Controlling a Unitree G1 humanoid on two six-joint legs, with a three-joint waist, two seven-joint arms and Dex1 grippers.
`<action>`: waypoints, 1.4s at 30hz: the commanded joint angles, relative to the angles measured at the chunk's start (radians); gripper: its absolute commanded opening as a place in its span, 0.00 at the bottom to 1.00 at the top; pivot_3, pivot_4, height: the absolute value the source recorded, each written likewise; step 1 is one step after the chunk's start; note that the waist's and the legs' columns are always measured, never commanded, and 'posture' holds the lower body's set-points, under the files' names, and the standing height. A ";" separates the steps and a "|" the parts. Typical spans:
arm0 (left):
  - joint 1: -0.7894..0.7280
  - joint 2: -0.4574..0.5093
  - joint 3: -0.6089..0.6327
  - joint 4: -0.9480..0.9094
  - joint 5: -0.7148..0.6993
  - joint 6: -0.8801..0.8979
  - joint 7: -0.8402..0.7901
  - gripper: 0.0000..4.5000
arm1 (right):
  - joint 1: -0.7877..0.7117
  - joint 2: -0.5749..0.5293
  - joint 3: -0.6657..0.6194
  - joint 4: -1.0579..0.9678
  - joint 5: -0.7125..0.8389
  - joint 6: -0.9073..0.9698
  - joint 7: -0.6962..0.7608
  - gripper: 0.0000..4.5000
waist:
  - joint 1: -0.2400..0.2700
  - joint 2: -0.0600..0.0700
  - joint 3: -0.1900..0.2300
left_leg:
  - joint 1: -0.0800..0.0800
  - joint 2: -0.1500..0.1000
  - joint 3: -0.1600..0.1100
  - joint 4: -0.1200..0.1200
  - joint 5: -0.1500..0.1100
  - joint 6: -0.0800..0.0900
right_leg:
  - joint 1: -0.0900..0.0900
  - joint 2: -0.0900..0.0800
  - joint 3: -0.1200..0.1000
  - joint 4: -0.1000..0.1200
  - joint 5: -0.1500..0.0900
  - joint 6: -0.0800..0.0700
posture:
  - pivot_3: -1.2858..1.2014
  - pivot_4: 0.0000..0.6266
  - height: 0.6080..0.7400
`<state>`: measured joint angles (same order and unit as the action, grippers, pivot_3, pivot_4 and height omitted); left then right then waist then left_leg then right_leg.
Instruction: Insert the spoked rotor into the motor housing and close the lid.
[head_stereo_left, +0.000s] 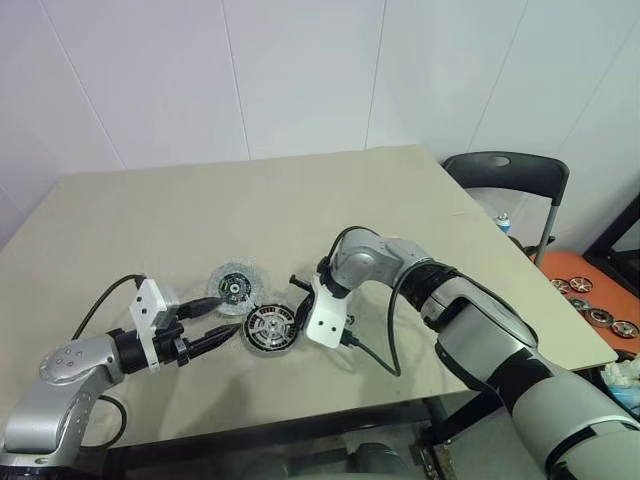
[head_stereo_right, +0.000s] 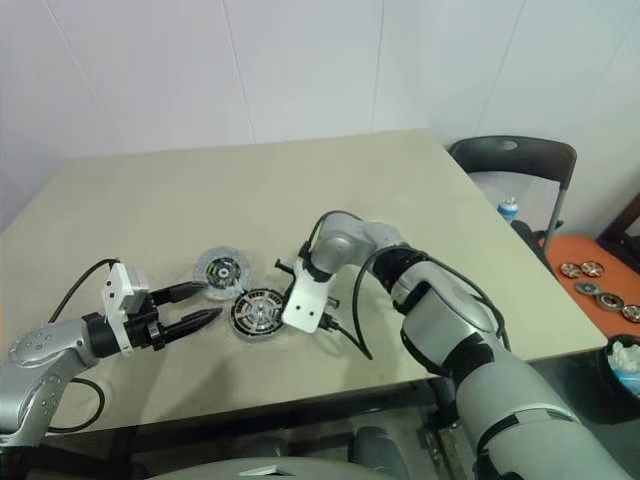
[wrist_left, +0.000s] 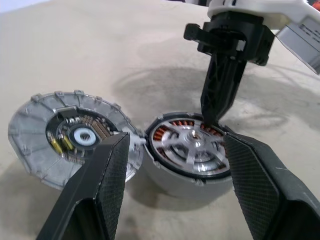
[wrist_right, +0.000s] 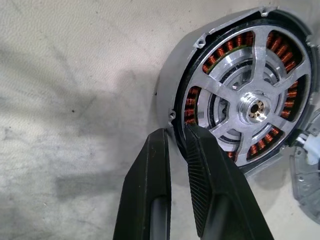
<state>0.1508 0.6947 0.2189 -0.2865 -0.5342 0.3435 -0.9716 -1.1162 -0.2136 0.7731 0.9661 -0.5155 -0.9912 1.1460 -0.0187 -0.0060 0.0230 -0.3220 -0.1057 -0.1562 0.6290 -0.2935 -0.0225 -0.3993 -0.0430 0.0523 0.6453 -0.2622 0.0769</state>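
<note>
My right gripper (wrist_right: 175, 145) is pointing steeply down at the motor housing (head_stereo_left: 270, 330), fingers pinched almost together with just a thin gap, and the rotor's black rim seems to sit in that gap at the housing's edge. I can't tell if I'm really clamped on it or just touching, but my guess is I'm nudging it down so it seats flat.

The spoked rotor (wrist_right: 252, 107) looks dropped into the housing already: shiny silver spokes running to a small hub, copper windings peeking through between them, dark ring around the outside. It looks pretty level.

My left gripper (head_stereo_left: 200, 330) hovers nearly flat on the near left with its fingers part open, pointing in at the housing but not touching it. Probably parked there to catch or steady the thing.

The lid (head_stereo_left: 233, 287) lies flat on the table (head_stereo_left: 300, 200) just left and a bit farther back, nearly touching the housing, so closing is the step left.
</note>
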 joint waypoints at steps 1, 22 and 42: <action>-0.016 -0.002 0.013 -0.006 -0.004 -0.016 0.005 0.71 | -0.040 0.014 -0.012 -0.027 0.017 0.024 0.021 0.13 | 0.001 0.000 0.000 | 0.000 0.000 0.000 0.000 0.000 0.000 | 0.000 0.000 0.000 0.000 0.000 0.000 | 0.52 0.00 1.00; -0.079 -0.040 -0.042 0.056 0.030 -0.036 0.002 0.71 | -0.038 0.056 -0.091 -0.431 0.164 1.328 0.468 0.13 | 0.008 -0.001 0.000 | -0.016 -0.001 -0.001 0.002 0.000 0.000 | -0.014 -0.001 -0.001 0.000 0.000 0.000 | 0.52 0.00 1.00; -0.108 -0.063 -0.070 0.084 0.049 -0.050 -0.002 0.71 | 0.008 0.153 0.001 -0.424 0.148 1.752 0.325 0.13 | 0.006 -0.003 -0.001 | -0.016 -0.001 -0.001 0.003 0.000 0.000 | -0.015 -0.002 -0.002 0.001 0.000 0.000 | 0.52 0.00 1.00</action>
<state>0.0482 0.6268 0.1368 -0.1798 -0.4847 0.3122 -0.9774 -1.0943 -0.0587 0.7809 0.5382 -0.3663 0.7545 1.5117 -0.0126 -0.0089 0.0222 -0.3385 -0.1070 -0.1568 0.6322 -0.2935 -0.0228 -0.4137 -0.0447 0.0506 0.6466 -0.2617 0.0773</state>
